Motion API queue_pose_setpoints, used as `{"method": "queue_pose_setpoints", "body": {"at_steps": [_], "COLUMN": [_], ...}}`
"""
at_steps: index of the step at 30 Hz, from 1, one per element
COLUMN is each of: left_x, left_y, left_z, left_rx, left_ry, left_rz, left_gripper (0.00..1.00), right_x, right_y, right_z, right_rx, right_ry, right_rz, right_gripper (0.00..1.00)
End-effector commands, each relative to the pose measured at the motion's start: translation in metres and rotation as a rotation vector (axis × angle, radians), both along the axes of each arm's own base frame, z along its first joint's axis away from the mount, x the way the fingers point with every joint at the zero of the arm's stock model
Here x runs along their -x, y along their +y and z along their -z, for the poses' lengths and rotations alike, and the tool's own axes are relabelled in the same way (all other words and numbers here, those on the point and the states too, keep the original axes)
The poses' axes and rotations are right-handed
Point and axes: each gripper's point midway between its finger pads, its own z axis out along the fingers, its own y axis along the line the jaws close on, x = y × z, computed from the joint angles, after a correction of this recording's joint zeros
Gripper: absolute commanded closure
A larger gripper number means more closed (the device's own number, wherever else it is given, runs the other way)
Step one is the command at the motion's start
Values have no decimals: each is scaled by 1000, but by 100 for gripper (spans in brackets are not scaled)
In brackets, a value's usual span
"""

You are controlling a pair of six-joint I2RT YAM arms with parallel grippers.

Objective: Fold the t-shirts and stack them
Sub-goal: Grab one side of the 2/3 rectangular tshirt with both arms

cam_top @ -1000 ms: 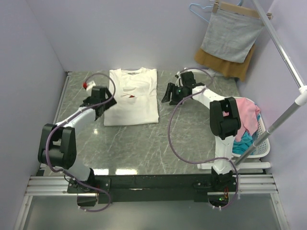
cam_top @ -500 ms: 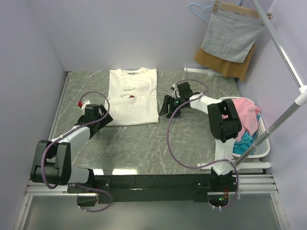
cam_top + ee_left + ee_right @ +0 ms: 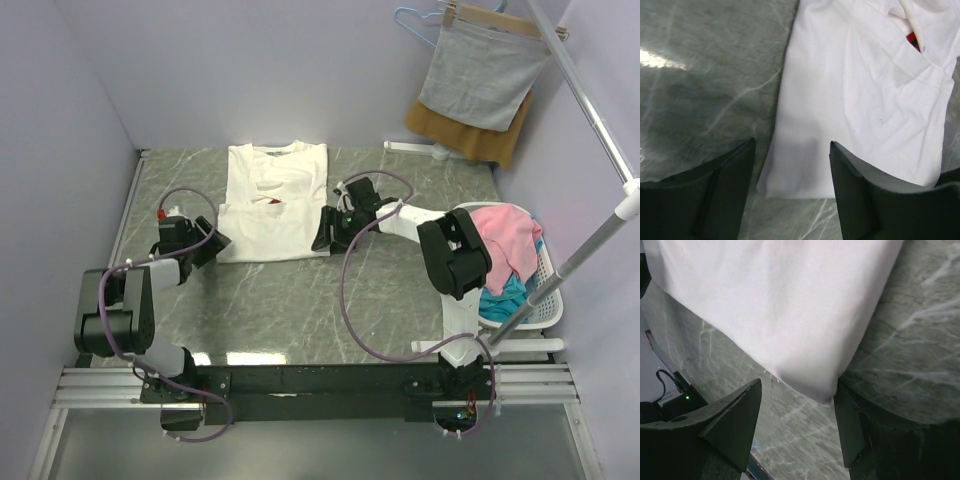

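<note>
The white cotton short-sleeved t-shirt (image 3: 275, 205), sleeves folded in, lies flat at the upper middle of the top view on the grey-green marbled tabletop (image 3: 300, 300). The left hand (image 3: 210, 243) and right hand (image 3: 322, 232) sit at its lower hem corners, jaws wide, holding nothing. Next, I judge: pinch both limp corners and fold the hem upward.

The t-shirt (image 3: 275, 225) between the black left gripper (image 3: 207, 243) and black right gripper (image 3: 326, 230) is plain white, with a sliver of red print (image 3: 912, 40) showing in its folds. The desk (image 3: 300, 300) beneath both grippers is grey-green, marbled with pale veins.
</note>
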Motion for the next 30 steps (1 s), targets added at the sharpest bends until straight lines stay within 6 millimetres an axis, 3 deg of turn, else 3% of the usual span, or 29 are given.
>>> {"method": "queue_pose_setpoints", "body": {"at_steps": [1,13,15,18,19,22,26,30], "left_x": [-5,20,23,25,26,28,34,51], "left_y": [-20,-28,-28,-26,-26,-27,-29,-34], "left_z": [5,12,10,9,9,11,7,0], "left_rx": [60,102,101,88,90,97,105,87], "left_ry": [14,69,86,91,94,107,122,144], "left_rz": [132,147,145,138,137,138,129,117], "left_gripper": [37,60,67,76,80,95,99,99], "right_x": [-4,-7,-8,-8,-10,-9,3,31], "right_y": [3,7,8,12,11,10,-7,-28], "right_z": [21,27,30,32,33,28,23,23], "right_rx": [38,35,20,7,9,7,75,139], "right_ry": [24,43,52,52,53,46,23,35], "right_rz": [35,39,37,33,34,19,20,9], "right_gripper": [34,37,42,58,76,100,100,100]}}
